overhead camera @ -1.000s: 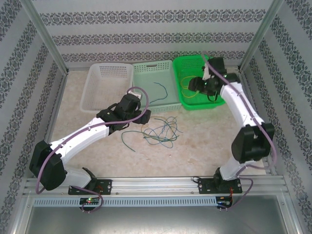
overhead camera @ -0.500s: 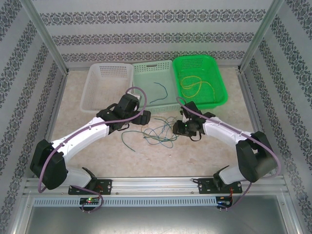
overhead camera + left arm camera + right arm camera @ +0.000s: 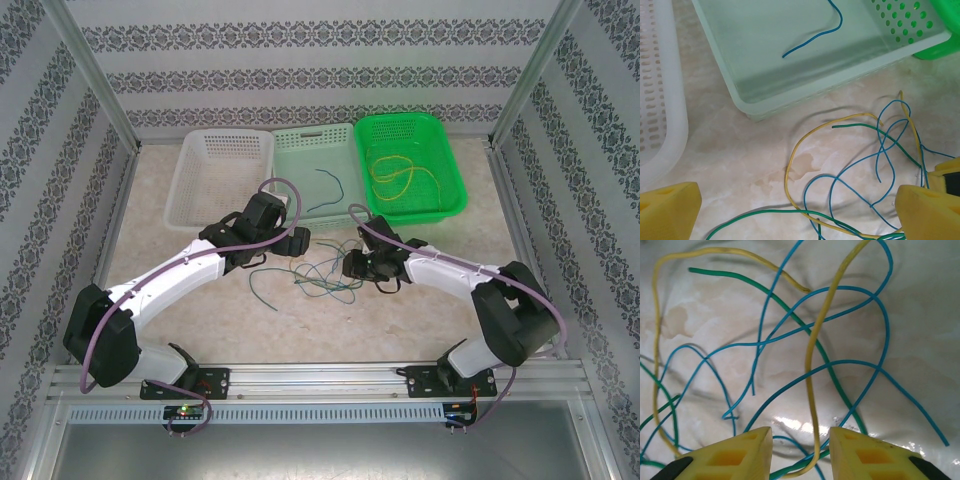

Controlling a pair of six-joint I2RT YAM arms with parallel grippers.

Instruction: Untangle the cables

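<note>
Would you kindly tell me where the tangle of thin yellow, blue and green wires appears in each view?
Top external: the tangle of thin yellow, blue and green wires lies mid-table, in front of the pale mint plastic basket.
Left wrist: lower right, below that basket.
Right wrist: across the middle, above the right end effector.
Shared landmark, wrist views: the yellow wire arching over the green wire's free end.

The cables [image 3: 810,360] are sheathed in smooth, slightly glossy plastic. The table [image 3: 765,165] is finished glossy, in a marble pattern. The baskets [image 3: 222,175] are moulded in perforated plastic.
</note>
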